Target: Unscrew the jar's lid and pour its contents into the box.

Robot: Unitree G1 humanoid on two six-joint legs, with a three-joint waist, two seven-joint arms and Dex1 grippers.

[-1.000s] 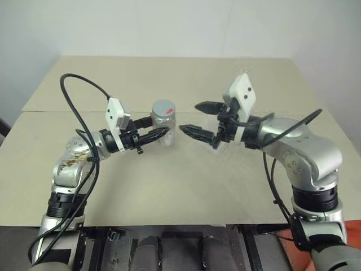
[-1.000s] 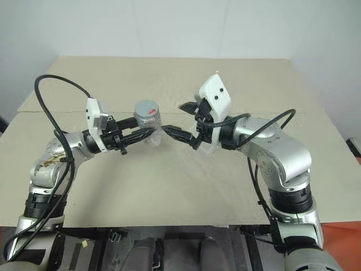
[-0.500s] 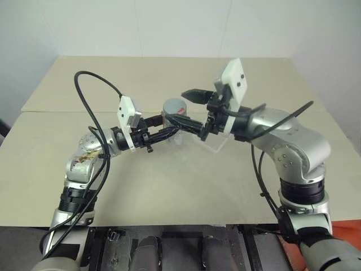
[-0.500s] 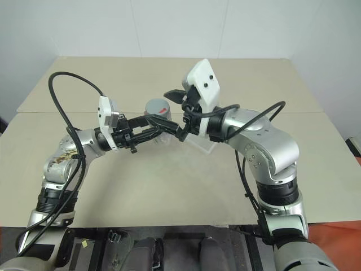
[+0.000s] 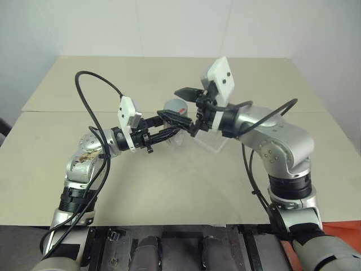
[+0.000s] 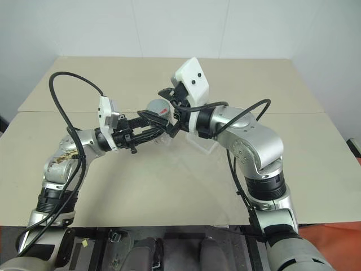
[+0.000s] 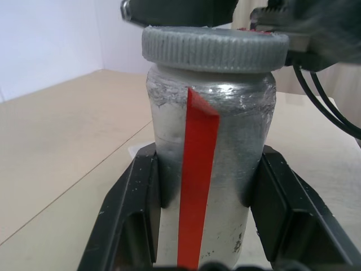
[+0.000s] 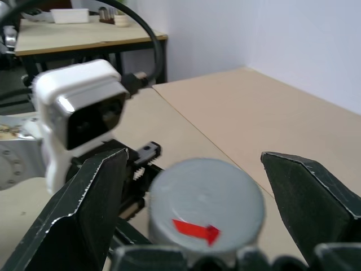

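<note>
The right gripper has swung in from beside the jar to straddle its lid with fingers spread (not yet closed), the left gripper clamping the jar's body above the table, so unscrewing seems imminent.

The small cylindrical jar looks made of clear, shiny plastic or glass; its round grey lid is matt plastic with a ribbed edge.
</note>
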